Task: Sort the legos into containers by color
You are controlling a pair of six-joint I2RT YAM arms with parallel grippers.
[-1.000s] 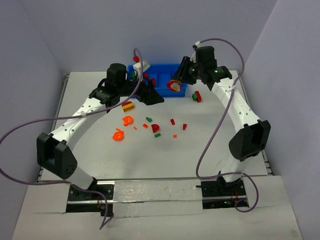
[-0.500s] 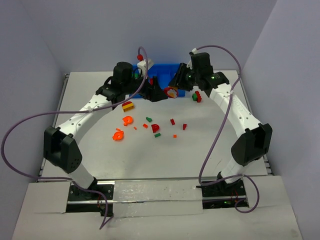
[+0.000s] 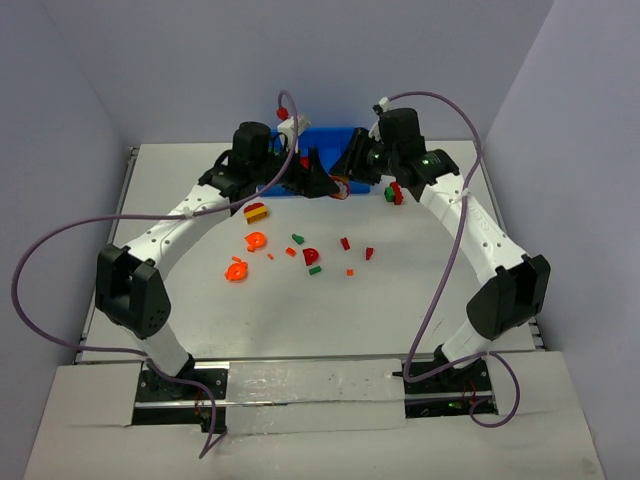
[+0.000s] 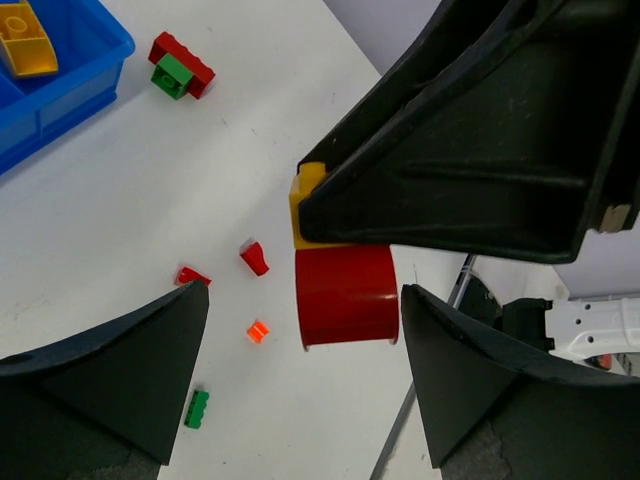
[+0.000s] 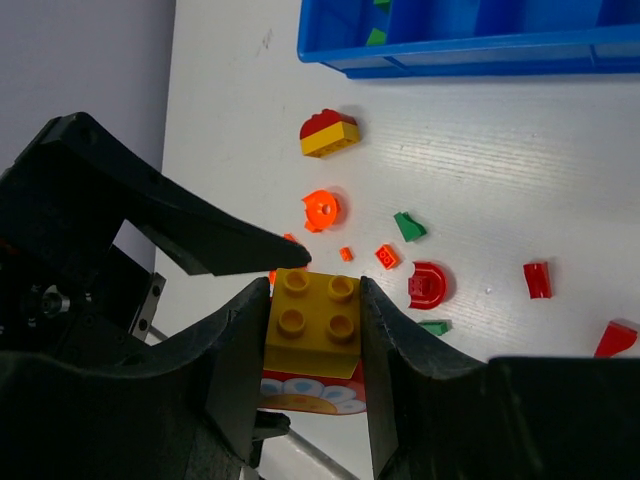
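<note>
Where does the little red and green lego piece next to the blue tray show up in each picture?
Top external: red and green piece, upper middle, just right of the blue tray.
Left wrist: the piece is upper left, beside the tray's corner.
Right wrist: not in it.
Shared landmark: the tray.

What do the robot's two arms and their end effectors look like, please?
The left arm and right arm have white links with bulky black joints. A purple cable loops along each. The left end effector and right end effector have black wedge-shaped fingers. A small green light glows near the right wrist.
</note>
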